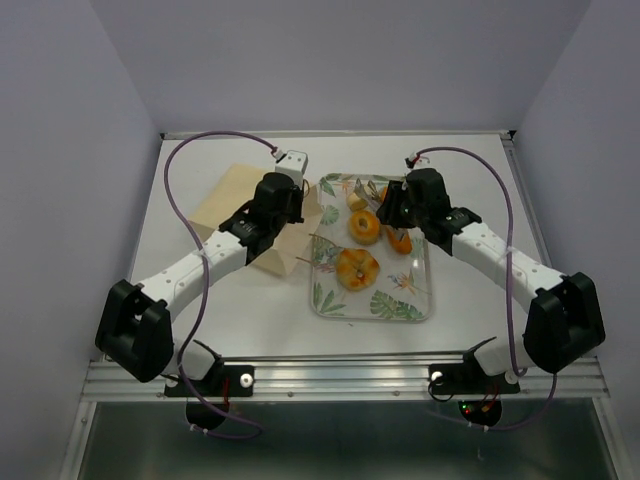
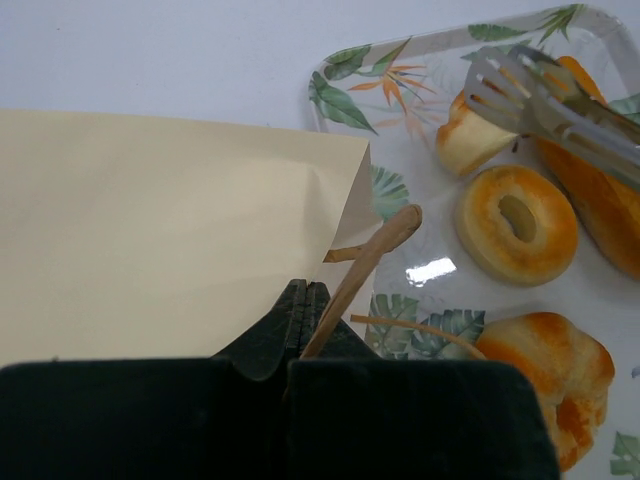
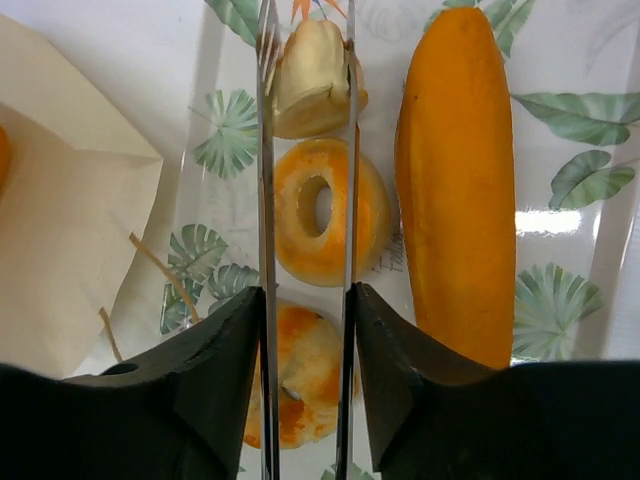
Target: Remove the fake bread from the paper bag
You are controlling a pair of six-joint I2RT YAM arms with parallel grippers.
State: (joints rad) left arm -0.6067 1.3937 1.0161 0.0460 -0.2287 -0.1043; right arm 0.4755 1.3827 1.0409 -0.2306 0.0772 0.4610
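The paper bag lies on its side on the table, left of the tray, its mouth at the tray's edge. My left gripper is shut on its brown loop handle. My right gripper holds metal tongs partly open. The tong blades stand on either side of a pale round bun at the tray's far end. On the tray also lie a ring bun, a long loaf and a second ring bun. An orange sliver shows at the bag, at the frame's left edge.
The leaf-patterned white tray sits mid-table between the two arms. The bag's second handle trails over the tray's corner. Grey walls close in the table at the back and sides.
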